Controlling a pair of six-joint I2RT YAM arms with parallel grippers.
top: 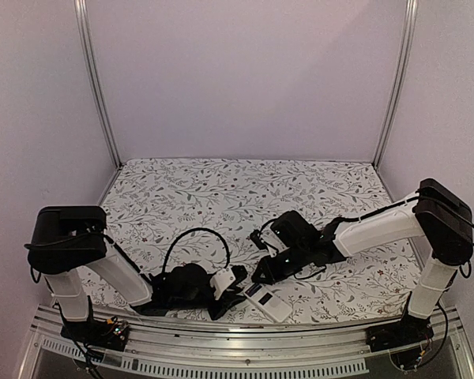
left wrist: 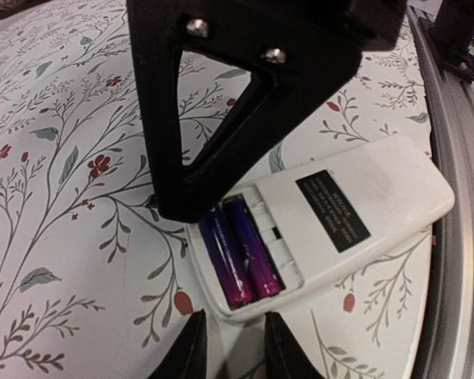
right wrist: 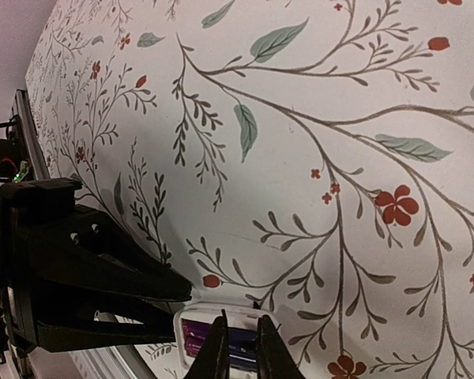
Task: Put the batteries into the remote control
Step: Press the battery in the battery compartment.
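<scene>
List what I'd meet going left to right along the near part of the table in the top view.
left arm → left gripper → remote control → right arm. The right gripper hangs over the remote's span, so I've left it out of the order.

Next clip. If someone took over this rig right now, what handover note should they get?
Left gripper: slightly open, empty, tips at the battery end of the remote control.
Right gripper: nearly closed, tips over the batteries; I cannot tell whether it is pinching one.
Remote control: lies back up between the two grippers, bay uncovered.
Done: both batteries lie side by side in the bay.
Left: probably press them fully home, then back both arms off. No cover is in view.
</scene>
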